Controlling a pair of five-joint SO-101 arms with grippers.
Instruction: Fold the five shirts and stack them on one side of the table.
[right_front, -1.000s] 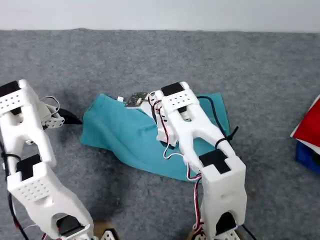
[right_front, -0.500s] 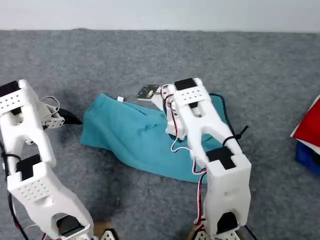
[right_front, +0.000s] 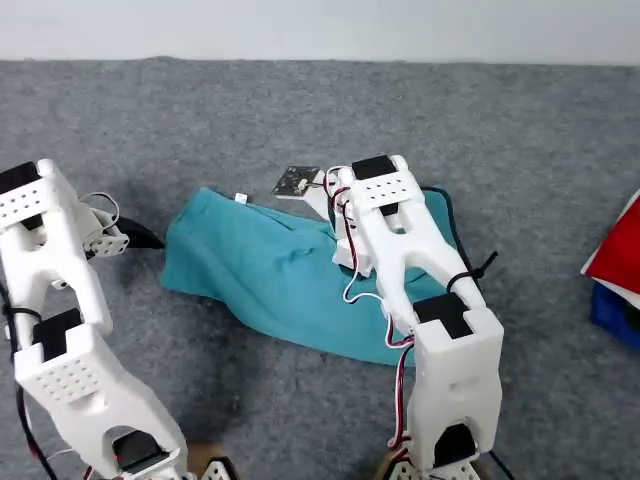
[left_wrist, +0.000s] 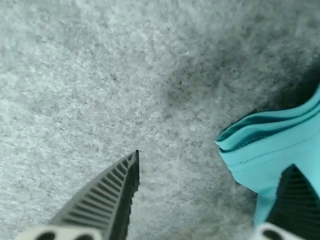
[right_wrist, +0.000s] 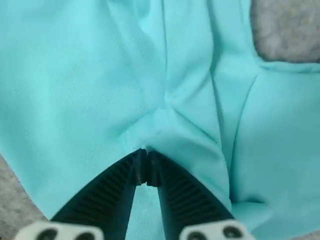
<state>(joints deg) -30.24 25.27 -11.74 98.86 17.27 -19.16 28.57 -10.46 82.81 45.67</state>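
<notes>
A teal shirt (right_front: 260, 275) lies crumpled and partly folded on the grey, felt-like counter (right_front: 500, 130), near its middle, with its long side running slantwise from the left arm's side toward the right arm's base. The right arm reaches over the far part of the shirt, and the right end effector (right_wrist: 147, 160) is down on the fabric with its fingers brought together; a small ridge of cloth gathers at their tips, so it seems to be pinched on the teal shirt, though how much fabric sits between the pads is hard to make out. The left end effector (left_wrist: 214, 160) hangs just beside the shirt's left edge with its fingers spread apart, one over bare counter and the other at the layered hem, holding nothing. At the counter's right edge, well apart from the teal shirt, a red cloth (right_front: 620, 250) lies on top of a blue cloth (right_front: 612, 310).
</notes>
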